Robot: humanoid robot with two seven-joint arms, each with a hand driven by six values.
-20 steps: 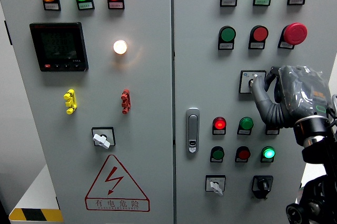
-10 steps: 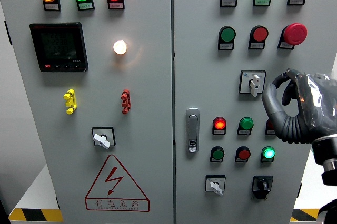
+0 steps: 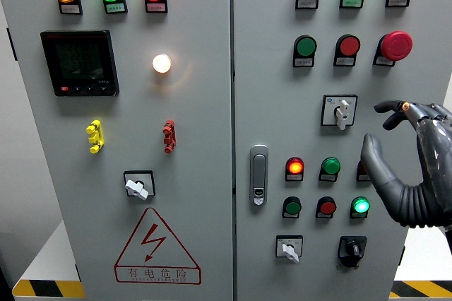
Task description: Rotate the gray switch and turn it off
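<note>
Since the dark grey right hand (image 3: pixel 413 167) hovers with fingers spread and empty, just right of the small grey rotary switch (image 3: pixel 341 112) on the pale cabinet panel (image 3: pixel 268 89), a stray reach could press the neighbouring round red mushroom button (image 3: pixel 396 45).
</note>
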